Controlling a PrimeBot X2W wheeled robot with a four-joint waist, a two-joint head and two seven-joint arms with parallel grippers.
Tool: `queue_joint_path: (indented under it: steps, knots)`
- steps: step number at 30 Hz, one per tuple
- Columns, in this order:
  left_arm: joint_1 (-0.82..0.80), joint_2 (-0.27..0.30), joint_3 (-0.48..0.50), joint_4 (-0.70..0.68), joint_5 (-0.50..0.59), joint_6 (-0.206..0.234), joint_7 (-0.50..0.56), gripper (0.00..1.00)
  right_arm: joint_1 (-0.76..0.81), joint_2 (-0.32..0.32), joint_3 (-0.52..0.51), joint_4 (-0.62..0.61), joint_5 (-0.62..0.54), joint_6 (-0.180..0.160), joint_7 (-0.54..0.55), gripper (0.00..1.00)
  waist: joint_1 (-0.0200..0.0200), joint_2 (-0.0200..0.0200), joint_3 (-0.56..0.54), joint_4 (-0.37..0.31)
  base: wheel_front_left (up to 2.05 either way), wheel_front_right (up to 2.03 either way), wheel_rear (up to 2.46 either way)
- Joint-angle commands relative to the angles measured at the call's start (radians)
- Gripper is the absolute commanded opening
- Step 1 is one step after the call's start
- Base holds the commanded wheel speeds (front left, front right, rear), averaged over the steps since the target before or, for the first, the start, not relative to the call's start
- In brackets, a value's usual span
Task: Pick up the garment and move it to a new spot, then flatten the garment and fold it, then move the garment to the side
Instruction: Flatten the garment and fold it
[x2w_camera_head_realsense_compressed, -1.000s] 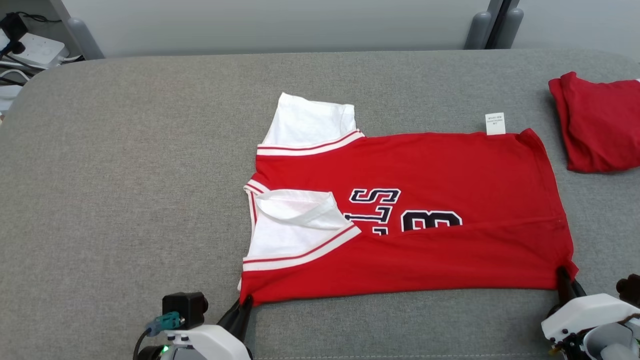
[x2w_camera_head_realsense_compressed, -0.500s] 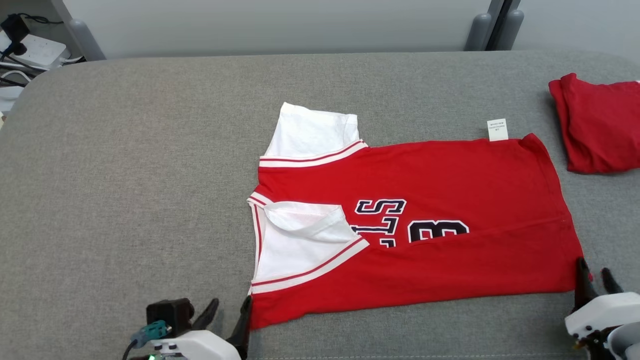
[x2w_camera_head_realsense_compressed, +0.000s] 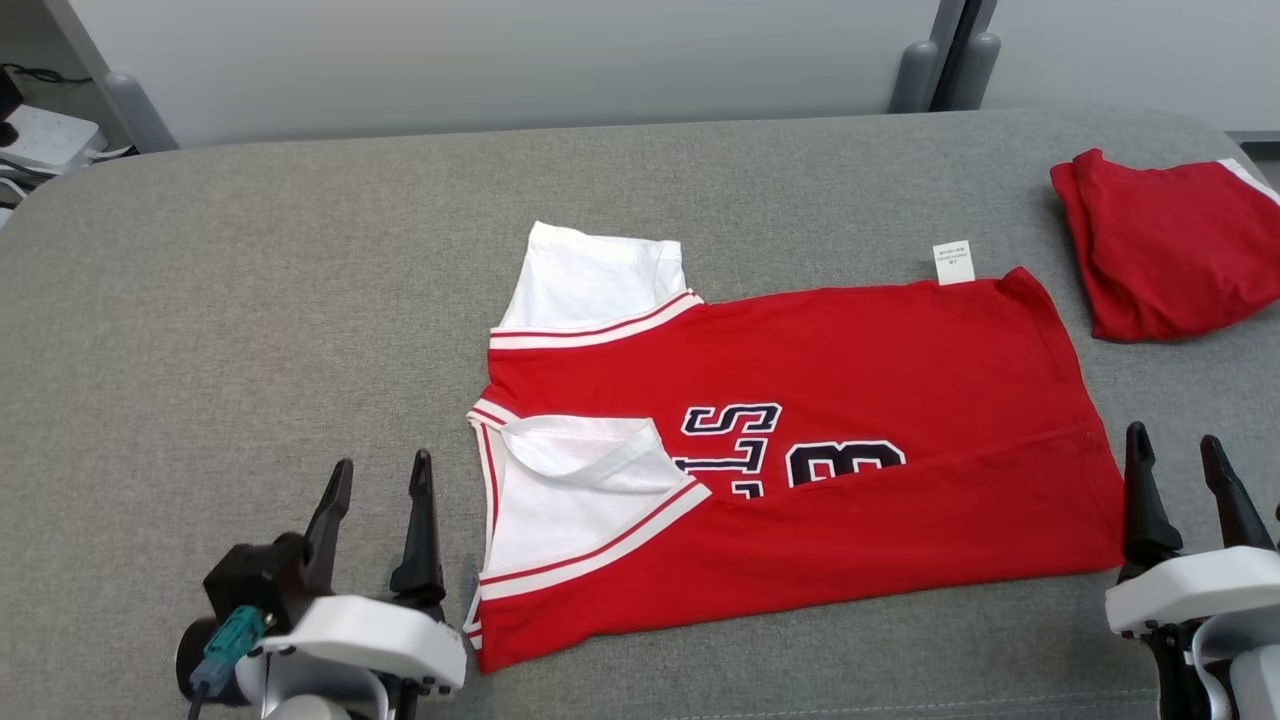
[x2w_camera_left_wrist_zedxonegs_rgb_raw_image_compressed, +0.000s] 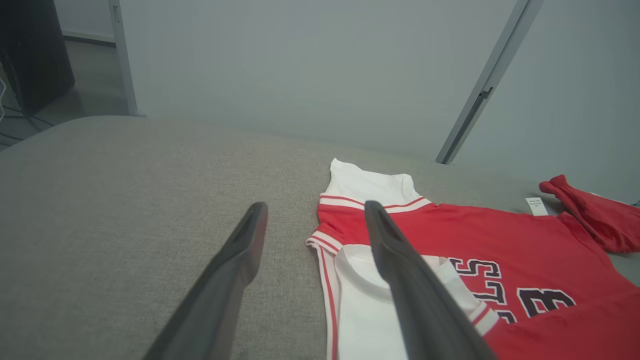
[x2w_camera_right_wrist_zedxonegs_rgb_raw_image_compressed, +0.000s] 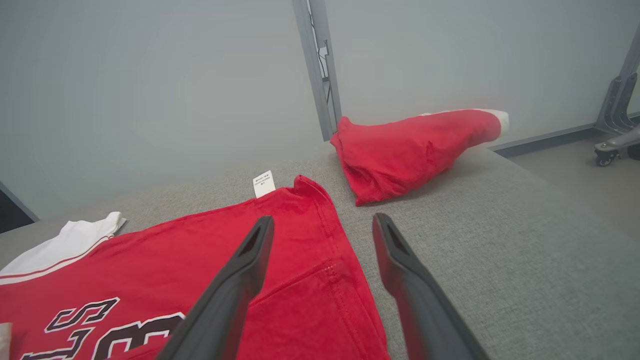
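The garment (x2w_camera_head_realsense_compressed: 830, 400) is a red jersey with white sleeves and dark lettering, lying on the grey table with its near long edge folded over. It also appears in the left wrist view (x2w_camera_left_wrist_zedxonegs_rgb_raw_image_compressed: 500, 240) and the right wrist view (x2w_camera_right_wrist_zedxonegs_rgb_raw_image_compressed: 165, 270). My left gripper (x2w_camera_head_realsense_compressed: 378, 477) stands open, lifted just left of the jersey's near left corner, with nothing between its fingers (x2w_camera_left_wrist_zedxonegs_rgb_raw_image_compressed: 240, 260). By the near right corner my right gripper (x2w_camera_head_realsense_compressed: 1173, 455) is open too, its fingers (x2w_camera_right_wrist_zedxonegs_rgb_raw_image_compressed: 395, 260) apart above the hem and holding nothing.
A second red garment (x2w_camera_head_realsense_compressed: 1160, 245) lies bunched at the table's far right, also in the right wrist view (x2w_camera_right_wrist_zedxonegs_rgb_raw_image_compressed: 415, 150). A white label (x2w_camera_head_realsense_compressed: 953, 262) pokes out at the jersey's far edge. Grey table (x2w_camera_head_realsense_compressed: 250, 330) stretches bare to the left. Cables lie beyond the far left corner.
Both grippers have let go of the jersey's near corners, opened wide and lifted away. The jersey's near edge now rests on the table. The head camera has shifted slightly.
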Motion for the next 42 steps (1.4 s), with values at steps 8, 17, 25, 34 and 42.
queue_joint_path:
  steps: [8,17,25,34,42]
  knots:
    - [-0.218,-0.053,0.012,0.098,0.060,-0.037,-0.029,1.00,-0.004,0.001,0.097,-0.188,-0.094,0.000,-0.013,1.00,0.0000,0.0000,0.058,-0.034,0.00,0.00,0.00]
    - [-0.428,-0.088,-0.004,0.284,0.082,-0.091,-0.029,1.00,-0.028,-0.016,0.153,-0.228,-0.115,0.000,-0.013,1.00,0.0000,0.0000,0.143,-0.041,0.00,0.00,0.00]
    - [-0.687,-0.125,-0.036,0.521,0.079,-0.173,0.051,1.00,-0.067,-0.038,0.189,-0.231,-0.113,0.000,-0.013,1.00,0.0000,0.0000,0.232,-0.049,0.00,0.00,0.00]
    - [-0.926,-0.155,-0.050,0.778,0.051,-0.257,0.166,1.00,-0.105,-0.049,0.212,-0.231,-0.107,0.000,-0.013,1.00,0.0000,0.0000,0.303,-0.074,0.00,0.00,0.00]
    - [-1.112,-0.166,-0.080,0.959,0.065,-0.277,0.267,1.00,-0.129,-0.051,0.237,-0.220,-0.099,0.000,-0.013,1.00,0.0000,0.0000,0.359,-0.107,0.00,0.00,0.00]
